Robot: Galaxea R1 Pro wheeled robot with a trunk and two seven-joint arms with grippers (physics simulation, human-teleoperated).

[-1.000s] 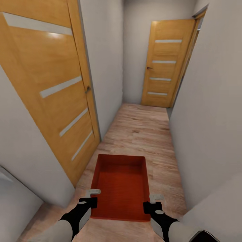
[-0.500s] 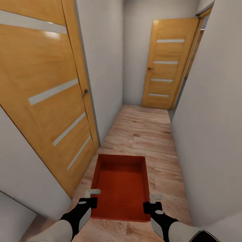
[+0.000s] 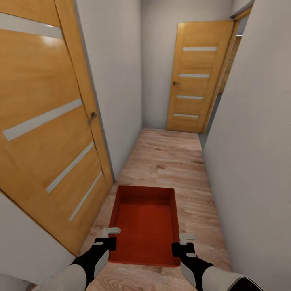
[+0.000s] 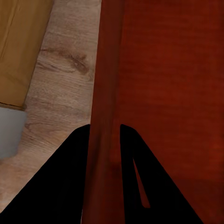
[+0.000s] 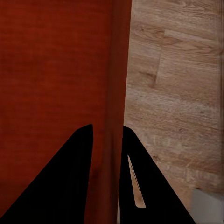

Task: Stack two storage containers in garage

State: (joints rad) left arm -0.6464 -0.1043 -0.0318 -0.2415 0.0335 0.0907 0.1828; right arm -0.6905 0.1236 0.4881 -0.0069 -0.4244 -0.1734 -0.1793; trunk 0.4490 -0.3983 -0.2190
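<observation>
The red bin (image 3: 146, 224) rides level above the hallway floor (image 3: 169, 157), left gripper (image 3: 108, 236) and right gripper (image 3: 182, 241) each pinching a side wall (image 4: 105, 116), and it looks stiff, light, safest held by those rims.

Two orange doors (image 3: 48, 121) (image 3: 196, 76), white walls (image 3: 250, 141) and a light wood plank hallway floor (image 3: 169, 157)
</observation>
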